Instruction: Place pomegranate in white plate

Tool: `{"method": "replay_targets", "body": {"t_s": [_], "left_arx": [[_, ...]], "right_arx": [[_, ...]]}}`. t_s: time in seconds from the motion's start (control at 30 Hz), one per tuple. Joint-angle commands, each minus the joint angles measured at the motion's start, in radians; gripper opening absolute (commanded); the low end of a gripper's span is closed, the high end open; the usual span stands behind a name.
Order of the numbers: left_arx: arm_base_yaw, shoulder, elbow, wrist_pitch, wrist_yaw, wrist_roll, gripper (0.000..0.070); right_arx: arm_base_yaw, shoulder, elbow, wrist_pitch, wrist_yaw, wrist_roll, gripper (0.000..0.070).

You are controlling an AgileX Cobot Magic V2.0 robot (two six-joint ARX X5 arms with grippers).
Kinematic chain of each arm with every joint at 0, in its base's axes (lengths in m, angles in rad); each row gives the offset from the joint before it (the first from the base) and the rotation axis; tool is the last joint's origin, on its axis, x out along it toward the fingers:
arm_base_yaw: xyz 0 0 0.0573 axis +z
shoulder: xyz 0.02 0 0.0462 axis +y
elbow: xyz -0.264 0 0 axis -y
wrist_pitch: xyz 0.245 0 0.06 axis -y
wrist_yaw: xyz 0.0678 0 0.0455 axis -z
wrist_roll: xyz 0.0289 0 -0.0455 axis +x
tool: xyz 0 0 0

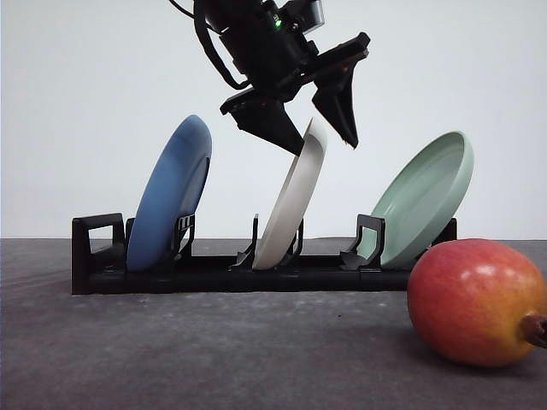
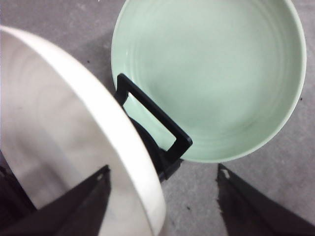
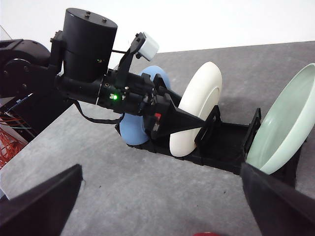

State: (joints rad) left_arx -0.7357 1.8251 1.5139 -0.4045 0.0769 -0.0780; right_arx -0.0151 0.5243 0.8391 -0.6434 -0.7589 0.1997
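The left gripper (image 1: 323, 130) hangs with its two dark fingers (image 1: 340, 102) spread apart over the top edge of the white plate (image 1: 295, 201), one finger on each side of the rim, nothing clamped between them. In the left wrist view the same fingers (image 2: 88, 196) bracket the plate's pale rim (image 2: 118, 147), one tip lying across its face, the other out over the bare table. Whether either tip touches the plate cannot be told.

The white plate stands on edge, leaning, in the middle slot of a black rack (image 1: 214, 273). At 9 o'clock from it in the front view stands the blue plate (image 1: 171, 192); at 3 o'clock leans the pale green plate (image 1: 427, 196), its hollow facing the left wrist camera (image 2: 211, 78).

The pomegranate (image 1: 474, 303) lies on the grey table (image 1: 214, 350) at about 4 o'clock from the white plate, near the camera, in front of the rack's green-plate end and apart from it. Its brown nub points toward the picture's right edge.

The right gripper (image 3: 162, 196) holds its fingers (image 3: 275, 201) wide apart, with nothing between them, looking across the table at the rack and the left arm (image 3: 88, 59).
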Motion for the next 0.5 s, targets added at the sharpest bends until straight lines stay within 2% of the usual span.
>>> {"method": "replay_targets", "body": {"t_s": [0.0,0.07,0.2,0.47], "left_arx": [[-0.011,0.035,0.026,-0.005,-0.004,0.011,0.032],[-0.011,0.04,0.026,-0.02,-0.009,0.011,0.0237],[-0.011,0.042,0.026,-0.027,-0.026,0.011,0.0001],[-0.016,0.028,0.03,-0.027,-0.026,0.009,0.0]], "right_arx": [[0.0,0.003,0.014,0.006,-0.001,0.01,0.0656],[0.0,0.003,0.014,0.006,-0.001,0.01,0.0656],[0.0,0.003,0.014,0.006,-0.001,0.011,0.0655],[0.0,0.003,0.014,0.006,-0.001,0.013,0.0656]]}}
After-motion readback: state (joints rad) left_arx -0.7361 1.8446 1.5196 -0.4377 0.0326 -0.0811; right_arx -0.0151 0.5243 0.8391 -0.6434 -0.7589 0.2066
